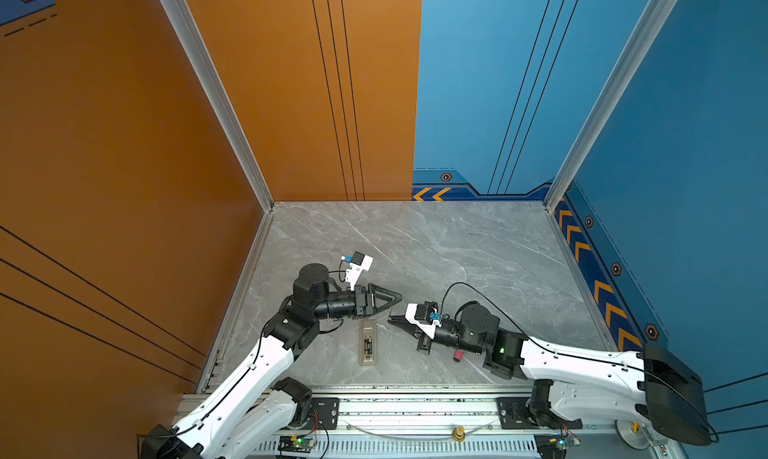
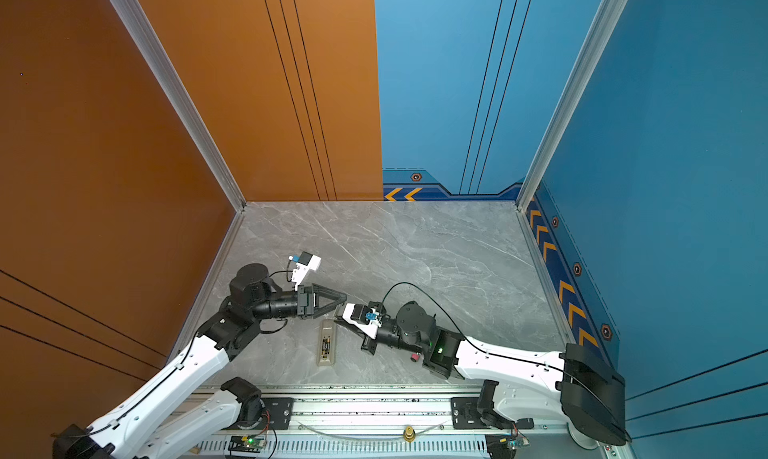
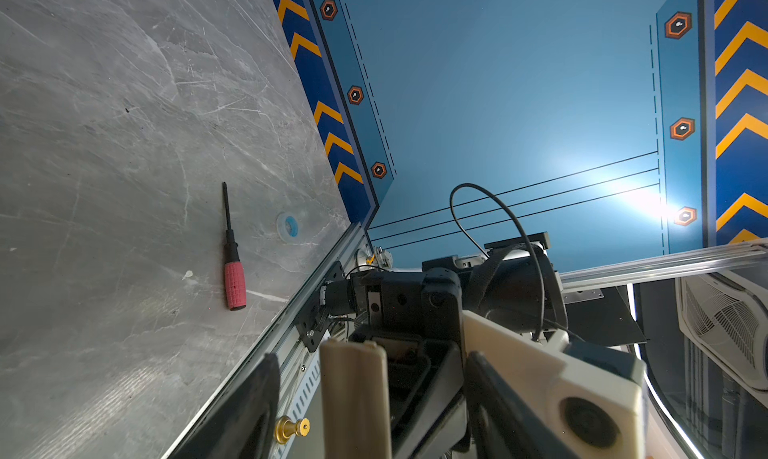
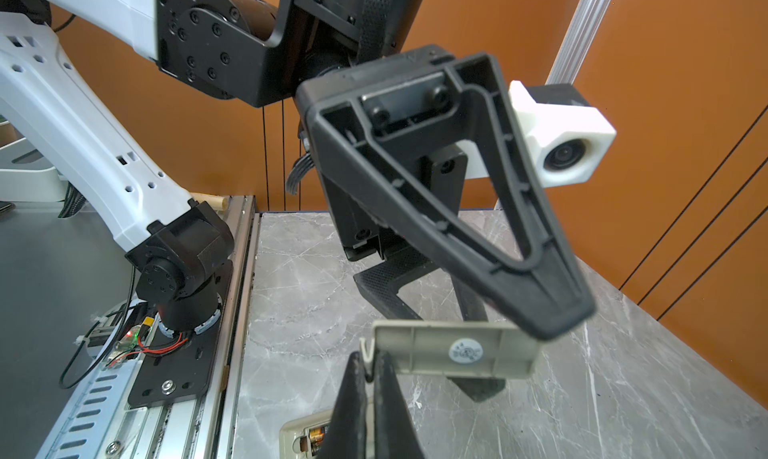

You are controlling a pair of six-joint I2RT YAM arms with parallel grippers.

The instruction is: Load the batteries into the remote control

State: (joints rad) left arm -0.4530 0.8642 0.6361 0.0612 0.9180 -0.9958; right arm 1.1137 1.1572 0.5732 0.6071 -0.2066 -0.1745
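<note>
The remote control [image 1: 368, 344] [image 2: 326, 344] lies back-up on the grey table near the front edge. Its recess is uncovered, and the batteries [image 1: 367, 347] [image 4: 318, 435] sit inside it. My right gripper [image 4: 369, 359] [image 1: 390, 320] is shut on the clip end of a beige battery cover [image 4: 453, 349] [image 3: 355, 394], held in the air just beyond the remote's far end. My left gripper [image 3: 372, 357] [image 1: 395, 301] faces it. Its fingers [image 4: 540, 303] stand on either side of the cover with gaps, so it is open.
A pink-handled screwdriver [image 3: 232, 261] lies on the table under the right arm; only its handle [image 1: 458, 356] shows in the top views. Orange and blue walls enclose three sides. An aluminium rail [image 1: 415, 407] with both arm bases runs along the front.
</note>
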